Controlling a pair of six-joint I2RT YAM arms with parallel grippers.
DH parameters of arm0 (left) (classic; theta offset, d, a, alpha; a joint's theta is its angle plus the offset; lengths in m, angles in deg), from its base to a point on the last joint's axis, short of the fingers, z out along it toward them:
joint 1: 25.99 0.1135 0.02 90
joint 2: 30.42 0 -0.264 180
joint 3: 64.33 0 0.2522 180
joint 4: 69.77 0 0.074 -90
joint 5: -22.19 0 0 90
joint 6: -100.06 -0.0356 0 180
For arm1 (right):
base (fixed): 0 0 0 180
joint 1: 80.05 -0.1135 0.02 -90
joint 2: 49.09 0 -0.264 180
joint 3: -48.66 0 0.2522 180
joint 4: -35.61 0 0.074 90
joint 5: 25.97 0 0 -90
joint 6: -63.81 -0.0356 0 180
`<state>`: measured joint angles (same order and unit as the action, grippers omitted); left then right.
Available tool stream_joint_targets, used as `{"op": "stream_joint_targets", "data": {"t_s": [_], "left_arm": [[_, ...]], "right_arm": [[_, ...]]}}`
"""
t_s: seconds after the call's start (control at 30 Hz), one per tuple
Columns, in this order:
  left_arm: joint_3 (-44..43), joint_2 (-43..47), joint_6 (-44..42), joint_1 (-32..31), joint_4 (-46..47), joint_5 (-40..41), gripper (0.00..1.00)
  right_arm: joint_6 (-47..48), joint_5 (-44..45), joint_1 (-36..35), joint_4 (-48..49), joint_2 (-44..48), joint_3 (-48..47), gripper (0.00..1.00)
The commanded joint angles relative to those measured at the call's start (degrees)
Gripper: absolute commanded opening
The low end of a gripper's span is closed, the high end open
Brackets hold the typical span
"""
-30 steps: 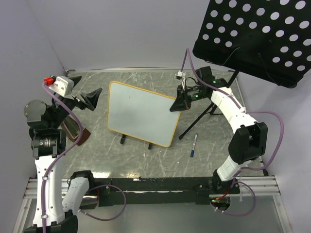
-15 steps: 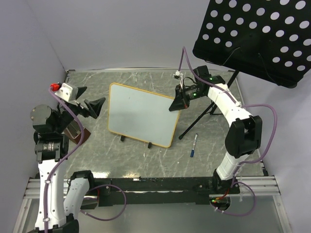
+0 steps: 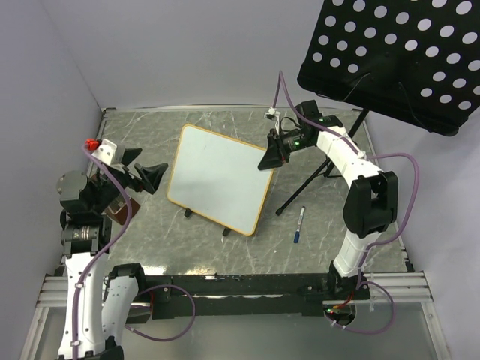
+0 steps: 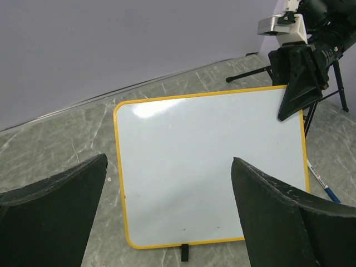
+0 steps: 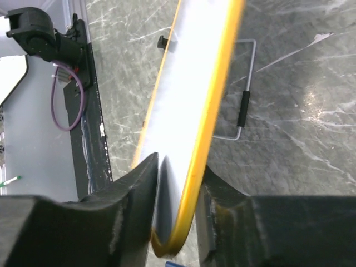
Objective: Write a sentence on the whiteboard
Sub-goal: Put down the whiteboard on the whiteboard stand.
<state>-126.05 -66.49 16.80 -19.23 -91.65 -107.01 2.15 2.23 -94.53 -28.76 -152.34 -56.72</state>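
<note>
Pinching whiteboard [image 3: 217,180] corner: right jaws, 1 each side | left jaws: spread wide, clear of whiteboard

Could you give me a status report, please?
Left gripper open. Right gripper astride corner of orange-framed white whiteboard, grip unclear. Board blank; blue-tipped pen lying unheld.

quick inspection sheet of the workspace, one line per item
surface: grey marbled table, no spills seen
job's things: whiteboard standing on clip feet, blank; marker lying on table
clutter: brown object by left arm
grippers: left gripper open, empty; right gripper straddles whiteboard's far right corner, grip unclear
cables: purple cables loop off both arms
surroundings: black perforated music stand far right; grey walls
</note>
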Motion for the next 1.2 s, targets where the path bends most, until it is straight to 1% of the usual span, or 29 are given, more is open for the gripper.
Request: {"op": "stream_joint_targets", "data": {"t_s": [0.0,0.07,0.13,0.2,0.23,0.27,0.43,0.47,0.6,0.8,1.07,1.17], "left_arm": [[0.5,1.2,1.6,-0.2,1.0,-0.9,0.97],[0.6,1.2,1.5,-0.1,0.8,-0.8,0.97],[0.7,1.3,1.3,-0.1,0.6,-0.6,0.97],[0.9,1.4,1.3,-0.2,0.6,-0.6,0.96],[0.9,1.4,1.3,-0.1,0.6,-0.6,0.97],[0.9,1.4,1.3,-0.1,0.6,-0.6,0.97],[0.8,1.4,1.3,-0.1,0.4,-0.7,0.97],[0.7,1.4,1.2,-0.1,0.1,-0.7,0.96],[0.6,1.4,1.3,-0.1,-0.1,-0.8,0.96],[0.6,1.4,1.4,-0.2,-0.1,-0.7,0.97],[0.3,1.1,1.3,-0.1,-0.2,-0.7,0.97],[0.5,1.0,1.3,-0.1,-0.1,-0.8,0.97]], "right_arm": [[0.5,-0.7,0.1,2.8,1.0,-2.3,0.45],[0.5,-0.3,0.2,3.5,1.6,-1.3,0.47],[0.6,0.4,0.1,3.9,2.0,-0.4,0.48],[0.7,0.7,0.1,4.1,2.1,0.0,0.44],[0.8,0.8,0.1,4.0,2.1,0.2,0.41],[1.0,1.1,0.2,3.9,2.0,0.3,0.34],[1.9,1.5,0.2,3.8,1.8,0.5,0.21],[2.2,1.2,0.2,3.5,1.6,0.1,0.14],[2.2,-0.5,0.3,2.2,0.6,-2.4,0.00],[0.8,-7.6,0.3,0.4,0.8,-4.5,0.00],[-4.4,-7.6,0.9,8.3,8.8,2.0,0.00],[-6.9,-8.9,2.1,10.4,11.5,2.2,0.00]]}}
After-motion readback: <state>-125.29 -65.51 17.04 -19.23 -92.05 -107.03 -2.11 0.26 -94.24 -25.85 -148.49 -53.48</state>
